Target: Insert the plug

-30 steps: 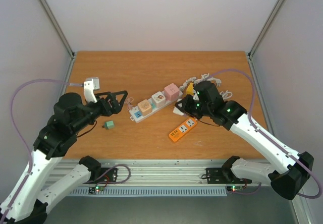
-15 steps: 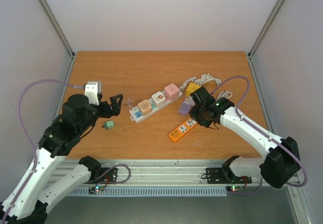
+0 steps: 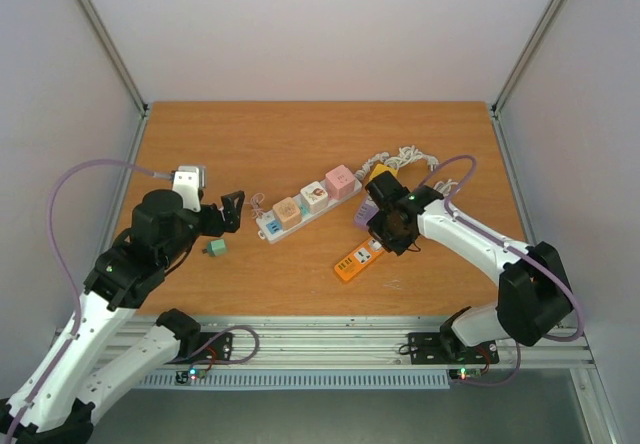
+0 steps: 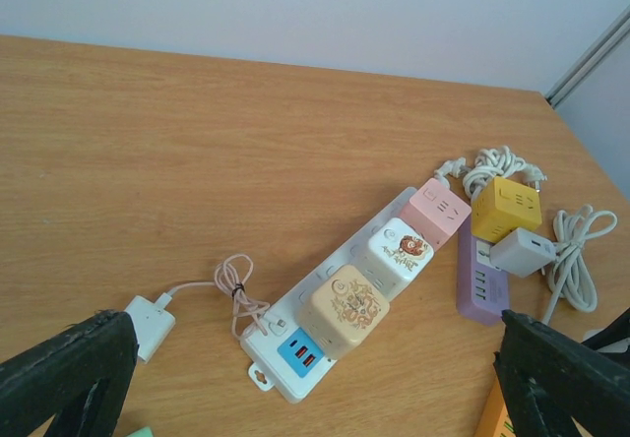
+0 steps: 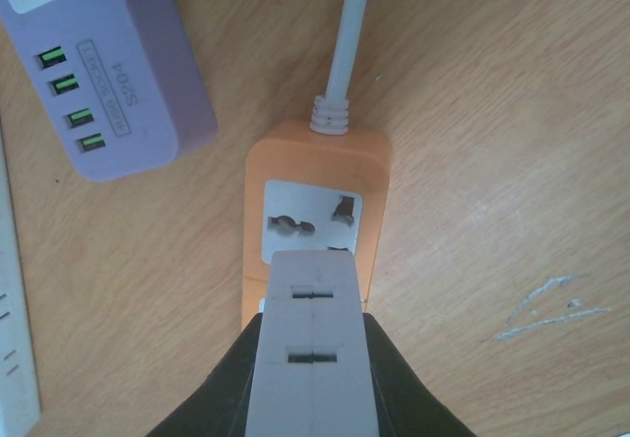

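Observation:
My right gripper is shut on a white plug, a flat block with two slots on its upper face. It holds the plug right over the orange power strip, whose white socket face shows just beyond the plug's tip; whether they touch I cannot tell. The orange strip lies on the table in the top view. My left gripper is open and empty, hovering left of the long white power strip, which also shows in the left wrist view.
A purple USB strip lies just behind the orange one. A yellow cube, a white charger and coiled white cords lie behind it. A small green block lies under my left gripper.
My right gripper has swung right and down with the white plug, from over the purple strip to over the orange strip. My left gripper has drawn back a little.

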`<move>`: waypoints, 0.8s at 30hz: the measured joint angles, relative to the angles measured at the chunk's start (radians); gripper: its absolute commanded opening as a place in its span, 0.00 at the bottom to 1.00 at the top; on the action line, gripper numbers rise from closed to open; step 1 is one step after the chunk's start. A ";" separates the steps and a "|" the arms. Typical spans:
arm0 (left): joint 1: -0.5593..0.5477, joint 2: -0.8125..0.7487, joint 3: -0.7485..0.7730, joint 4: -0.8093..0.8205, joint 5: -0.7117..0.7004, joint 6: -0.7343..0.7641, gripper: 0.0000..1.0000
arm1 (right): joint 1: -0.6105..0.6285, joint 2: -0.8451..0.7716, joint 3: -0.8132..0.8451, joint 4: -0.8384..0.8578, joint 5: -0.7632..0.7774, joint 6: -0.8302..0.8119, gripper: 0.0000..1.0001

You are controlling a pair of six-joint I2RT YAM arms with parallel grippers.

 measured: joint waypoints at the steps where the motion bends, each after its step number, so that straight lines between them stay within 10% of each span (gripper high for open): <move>1: 0.000 -0.001 -0.002 0.002 0.000 0.000 0.99 | 0.000 0.000 0.000 0.000 -0.002 0.008 0.03; 24: 0.000 0.001 -0.002 0.011 0.000 0.007 0.99 | -0.042 0.078 0.004 0.016 -0.047 0.041 0.05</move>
